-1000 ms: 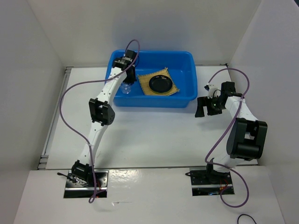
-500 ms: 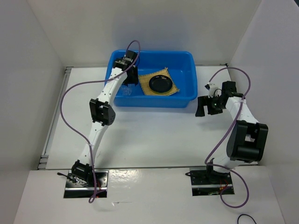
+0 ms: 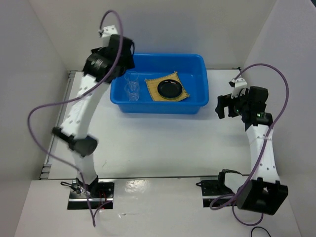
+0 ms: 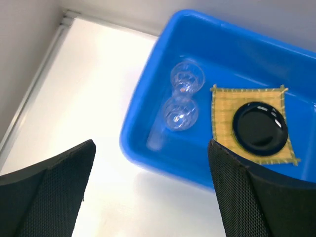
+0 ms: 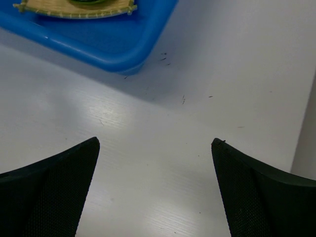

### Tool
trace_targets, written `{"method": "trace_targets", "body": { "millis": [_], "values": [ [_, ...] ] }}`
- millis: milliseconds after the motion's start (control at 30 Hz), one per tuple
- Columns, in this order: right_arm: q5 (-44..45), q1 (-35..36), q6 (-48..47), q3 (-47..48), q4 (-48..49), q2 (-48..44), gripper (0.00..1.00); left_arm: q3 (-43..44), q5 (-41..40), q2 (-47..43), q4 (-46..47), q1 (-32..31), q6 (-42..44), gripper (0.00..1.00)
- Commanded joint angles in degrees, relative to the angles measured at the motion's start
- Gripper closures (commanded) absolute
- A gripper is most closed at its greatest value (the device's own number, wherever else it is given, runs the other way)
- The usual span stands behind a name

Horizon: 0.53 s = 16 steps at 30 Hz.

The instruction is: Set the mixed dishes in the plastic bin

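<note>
Left wrist view: my left claw (image 4: 150,142) gapes empty over the bin (image 4: 232,59); the glasses (image 4: 181,111) inside (slippery, breakable) want a gentle hold at the rim.

Within the plastic bin (image 3: 158,106), we find two glass cups (image 3: 132,90) crowding the left end, and the bamboo mat (image 3: 151,87) with its black dish (image 3: 169,89) filling the middle. Bare floor shows along the right wall. The left arm (image 3: 106,61) overhangs the far-left corner.
</note>
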Motion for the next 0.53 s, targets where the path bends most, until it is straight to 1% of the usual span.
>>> {"method": "trace_targets", "body": {
  "millis": [0, 33, 67, 100, 133, 167, 200, 300, 367, 400, 467, 500],
  "values": [
    [2.71, -0.85, 1.63, -1.97, 4.92, -5.87, 0.02, -25.49, -12.18, -19.63, 9.30, -0.29, -3.78, 0.00],
    [3.50, -0.85, 1.64, -2.58, 5.61, -6.75, 0.02, -49.44, -10.27, -26.10, 25.82, -0.29, -1.14, 0.00],
    [3.51, -1.37, 1.64, -2.59, 5.62, -8.06, 0.02, -60.65, -7.90, -32.69, 33.81, -0.29, 3.93, 0.00],
    [4.12, -1.37, 2.33, -3.20, 6.41, -8.07, 0.02, -70.42, -1.70, -45.54, 46.94, 0.67, 6.07, 0.00],
    [4.12, -1.37, 2.34, -3.21, 6.41, -8.07, 0.02, -83.83, 0.28, -51.42, 51.08, 1.29, 6.88, 0.00],
    [4.12, -1.37, 2.34, -3.21, 6.41, -8.07, 0.02, -87.88, 1.34, -60.70, 54.17, 1.30, 8.02, 0.00],
    [4.12, -1.37, 2.34, -3.21, 6.41, -8.07, 0.02, -90.18, 1.87, -64.10, 57.68, 1.30, 8.72, 0.00],
    [4.12, -1.37, 2.34, -3.21, 6.41, -6.59, 0.02, -92.56, 0.04, -70.88, 58.76, 1.30, 10.22, 0.00],
    [3.34, -1.37, 2.34, -3.21, 6.41, -5.97, 0.02, -93.89, -1.10, -72.04, 60.17, 1.30, 10.92, 0.00],
    [2.64, -1.37, 1.73, -3.21, 5.72, -5.44, 0.02, -94.85, -1.11, -72.04, 62.44, 1.30, 12.15, 0.00],
    [1.93, -1.37, 1.72, -3.21, 5.71, -4.47, 0.02, -98.98, 1.77, -72.57, 65.34, 1.30, 12.69, 0.00],
    [2.45, -1.37, 2.51, -3.21, 5.71, -4.47, 0.02, -100.30, 3.10, -73.09, 69.27, 1.30, 14.25, 0.00]
  ]
}}
